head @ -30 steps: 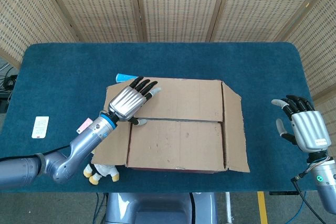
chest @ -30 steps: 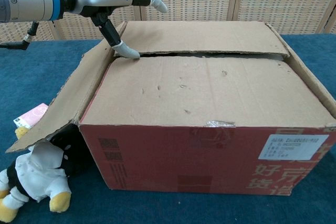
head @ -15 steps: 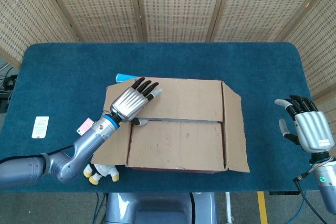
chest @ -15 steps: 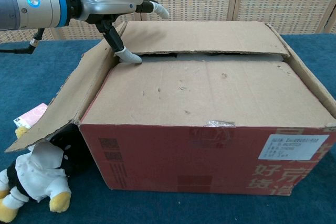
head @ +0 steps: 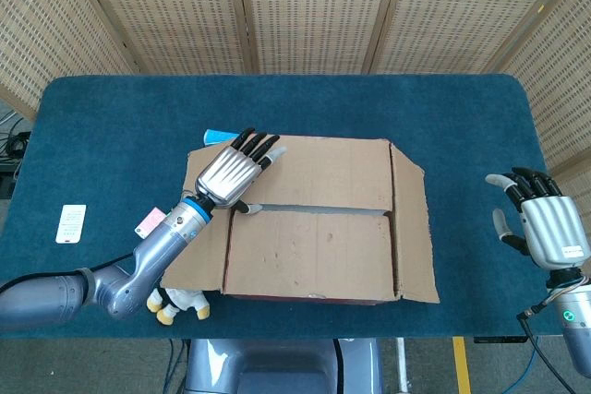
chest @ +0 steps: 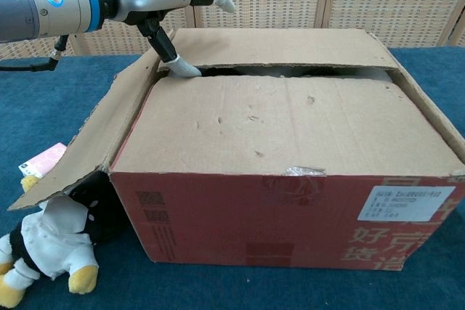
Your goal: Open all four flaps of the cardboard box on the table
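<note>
Silver-backed left hand (head: 224, 177) sits at the left end of the box top, fingers extended over the far flap (head: 314, 173), thumb hooked down into the centre seam under that flap's edge. Chest view shows it plainly: thumb tip at the gap, far flap lifted slightly off the near flap (chest: 290, 125), dark slot open between them. Call it hooking the far flap's edge, thumb below and fingers open above.

Right hand (head: 540, 223) hangs off to the right, well apart from the box, fingers spread, holding nothing.

Cardboard box (chest: 290, 201) stands mid-surface, toward the near edge of the blue surface (head: 111, 136). Left side flap (chest: 94, 143) already swung out and sloping down; right side flap (head: 413, 228) also folded outward. Near flap lies flat and closed.

Judgement: two flaps done, third in hand. Next move calls for lifting the far flap's edge up and swinging it back, away from the robot, keeping the thumb under the lip so it does not slip out. Near flap then needs catching along the seam.

Stuffed toy (chest: 47, 252) lies under the left flap at the box's near-left corner; small card (head: 70, 223) on the surface further left; a light blue object (head: 217, 137) just behind the box.
</note>
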Robot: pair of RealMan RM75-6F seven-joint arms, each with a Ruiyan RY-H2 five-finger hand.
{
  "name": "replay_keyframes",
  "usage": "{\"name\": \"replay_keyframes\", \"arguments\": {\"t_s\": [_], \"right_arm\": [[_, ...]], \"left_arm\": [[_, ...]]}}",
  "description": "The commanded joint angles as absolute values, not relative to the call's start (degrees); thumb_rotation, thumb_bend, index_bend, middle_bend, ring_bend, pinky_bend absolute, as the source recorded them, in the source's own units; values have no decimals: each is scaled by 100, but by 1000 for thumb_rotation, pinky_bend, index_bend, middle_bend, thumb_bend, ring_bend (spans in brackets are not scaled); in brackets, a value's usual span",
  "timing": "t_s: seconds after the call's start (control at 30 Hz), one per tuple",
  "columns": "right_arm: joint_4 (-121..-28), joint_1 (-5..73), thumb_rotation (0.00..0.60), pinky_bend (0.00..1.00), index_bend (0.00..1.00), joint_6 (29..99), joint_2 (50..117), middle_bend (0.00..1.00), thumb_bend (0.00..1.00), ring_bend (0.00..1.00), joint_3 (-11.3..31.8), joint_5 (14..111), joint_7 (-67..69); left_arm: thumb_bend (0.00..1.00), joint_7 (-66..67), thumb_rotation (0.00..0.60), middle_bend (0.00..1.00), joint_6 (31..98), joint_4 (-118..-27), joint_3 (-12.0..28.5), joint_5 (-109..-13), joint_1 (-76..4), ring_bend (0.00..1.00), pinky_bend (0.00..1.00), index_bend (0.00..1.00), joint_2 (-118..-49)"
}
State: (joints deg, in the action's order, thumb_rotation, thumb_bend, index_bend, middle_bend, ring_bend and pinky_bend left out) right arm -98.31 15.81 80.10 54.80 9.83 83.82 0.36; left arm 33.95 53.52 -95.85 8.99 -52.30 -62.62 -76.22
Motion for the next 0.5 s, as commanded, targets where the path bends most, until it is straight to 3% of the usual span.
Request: {"name": "replay_keyframes", "arguments": {"t_s": [0.03, 0.5], "right_arm": [[-9838, 1577, 600, 191, 249, 8014, 5475, 313, 543, 189, 983, 8383, 32], [-9846, 1618, 600, 191, 249, 7971, 5474, 313, 543, 188, 1001, 8407, 13]], "left_arm": [[216, 3272, 422, 0, 5459, -9563, 976, -5298, -6208, 0, 0, 37, -7623], [215, 2809, 423, 0, 5588, -9365, 1488, -5410, -6177, 0, 0, 37, -7271]]}}
